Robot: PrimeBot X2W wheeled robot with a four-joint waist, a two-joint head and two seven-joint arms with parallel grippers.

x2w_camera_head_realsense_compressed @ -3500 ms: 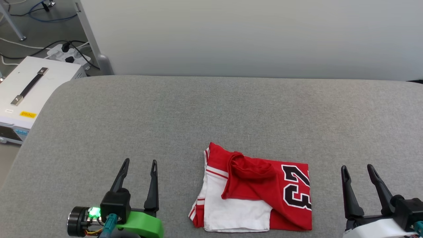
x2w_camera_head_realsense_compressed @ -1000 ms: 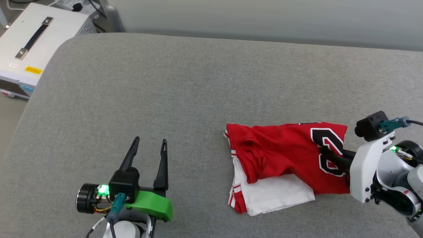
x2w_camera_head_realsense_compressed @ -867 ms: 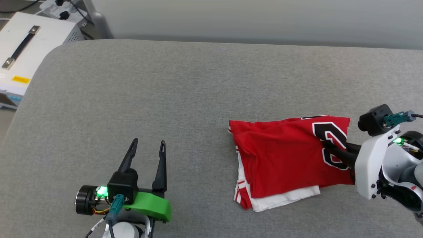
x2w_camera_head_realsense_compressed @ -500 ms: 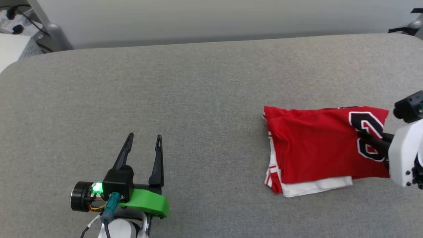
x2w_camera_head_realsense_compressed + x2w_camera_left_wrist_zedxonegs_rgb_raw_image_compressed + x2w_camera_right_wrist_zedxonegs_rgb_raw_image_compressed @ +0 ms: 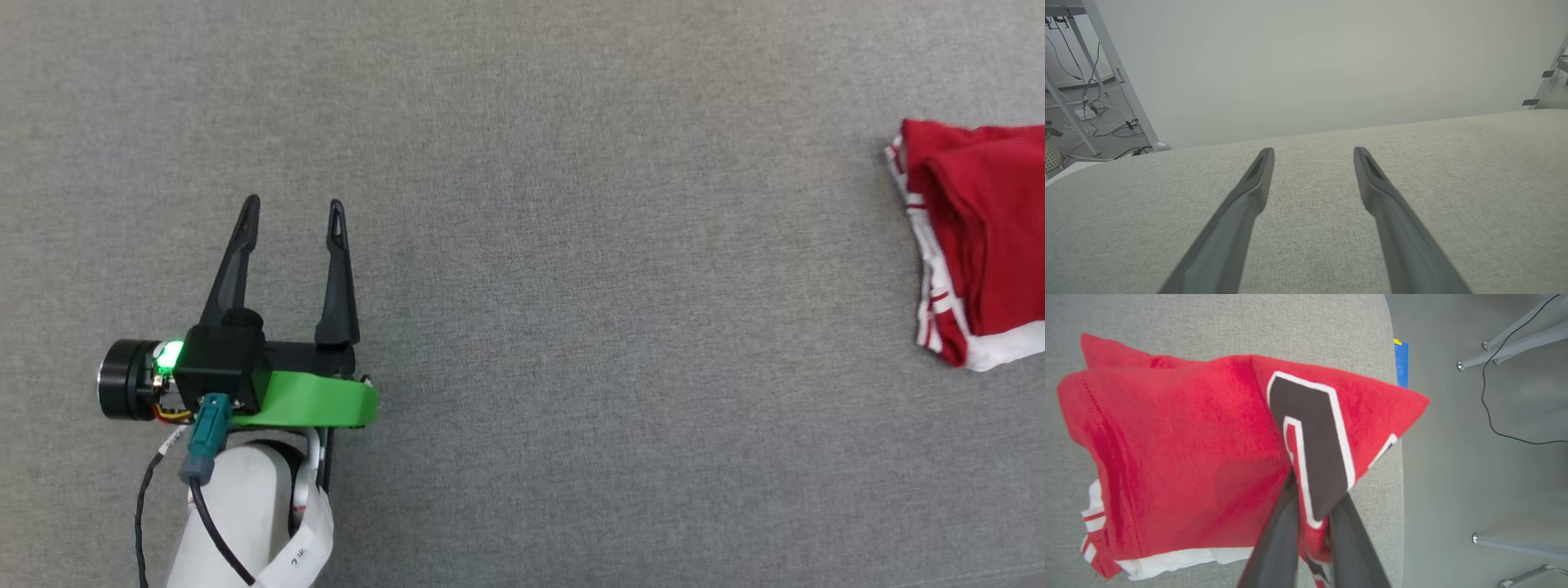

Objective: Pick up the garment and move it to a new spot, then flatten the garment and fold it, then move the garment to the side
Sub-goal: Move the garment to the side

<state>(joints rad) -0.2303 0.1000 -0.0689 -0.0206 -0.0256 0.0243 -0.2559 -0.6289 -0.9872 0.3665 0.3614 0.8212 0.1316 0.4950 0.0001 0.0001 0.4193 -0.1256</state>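
The garment (image 5: 980, 237), a folded red shirt with white sleeve cloth and striped trim, lies at the right edge of the head view on the grey padded surface (image 5: 571, 286). In the right wrist view the garment (image 5: 1180, 449) reaches the surface's end, black number showing, and my right gripper (image 5: 1310, 494) is shut on its edge by the number. My left gripper (image 5: 290, 216) hovers open over bare grey cloth far to the left of the shirt; its fingers (image 5: 1257, 179) hold nothing.
Beyond the surface's end lie grey floor, metal legs (image 5: 1515, 347) and a cable (image 5: 1490, 412). A pale wall (image 5: 1310, 61) stands behind the far edge, with a metal frame and cords (image 5: 1094, 106) at the left.
The right gripper has dragged the garment rightward toward the surface's end. The head camera has shifted and tilted down, so the wall and right arm left its picture. The left gripper stays open.
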